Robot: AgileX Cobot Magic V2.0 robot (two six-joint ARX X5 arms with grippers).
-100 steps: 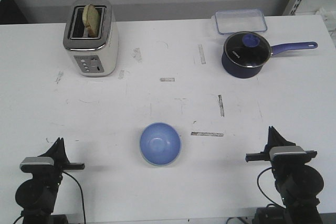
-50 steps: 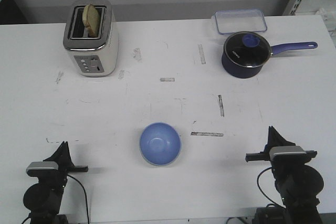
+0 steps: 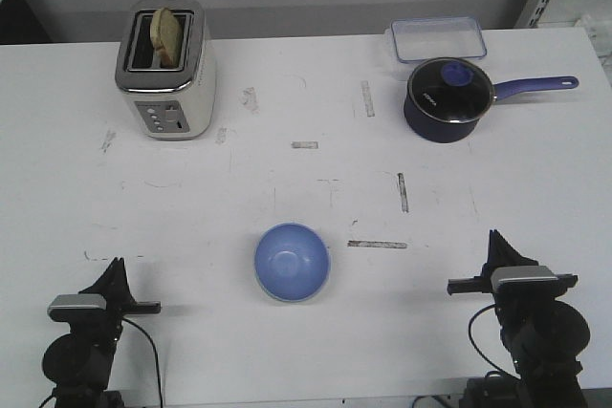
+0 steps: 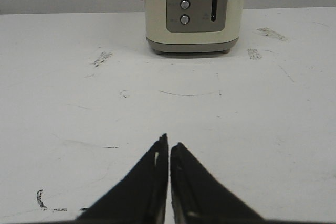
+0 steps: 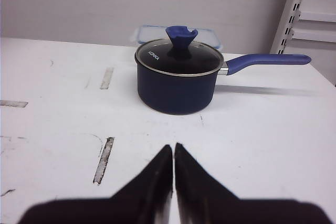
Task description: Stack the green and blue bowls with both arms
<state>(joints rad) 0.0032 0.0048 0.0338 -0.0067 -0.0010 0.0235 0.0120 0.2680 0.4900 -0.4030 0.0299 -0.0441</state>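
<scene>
With both grippers pressed together and empty at the near edge, you see only the blue bowl (image 3: 292, 262) midway between them; likely done, unless green needs finding.

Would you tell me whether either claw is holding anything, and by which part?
Nothing is held: the left claw and right claw are both shut on nothing.

Front view high over table (image 3: 316, 102); low wrist views facing forward.

Bright, even overhead light; soft short shadows, views slightly grainy
</scene>
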